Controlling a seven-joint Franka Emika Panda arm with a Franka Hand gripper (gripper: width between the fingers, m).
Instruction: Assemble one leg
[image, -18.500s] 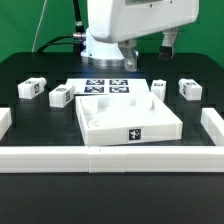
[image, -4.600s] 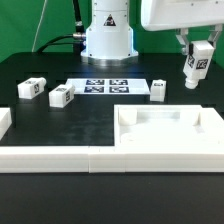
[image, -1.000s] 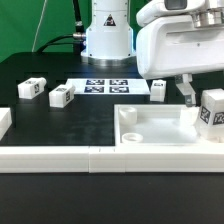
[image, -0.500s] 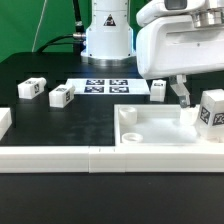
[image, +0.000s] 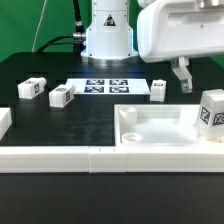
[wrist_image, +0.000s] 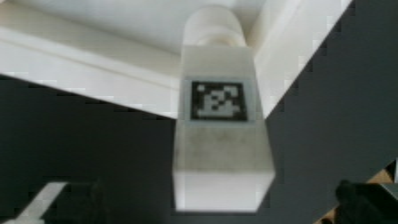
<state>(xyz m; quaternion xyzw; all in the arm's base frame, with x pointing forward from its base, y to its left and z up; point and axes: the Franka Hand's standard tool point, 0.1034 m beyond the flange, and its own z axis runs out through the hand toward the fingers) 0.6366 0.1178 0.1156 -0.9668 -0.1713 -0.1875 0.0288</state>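
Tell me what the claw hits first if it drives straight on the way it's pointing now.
Likely the leg standing upright in the tray-like piece; the wrist view shows it centred under the open claw. Gap unclear.

Bare table lies open between the marker board and the front rail. On the exterior view's right the tray blocks it, with an upright leg at its right end. Loose legs flank the board.

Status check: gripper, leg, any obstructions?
Gripper open, hovering above the leg, no contact. Leg upright at the tray-like piece's corner, exterior view's right. Nothing between them; other legs lie off to the side.
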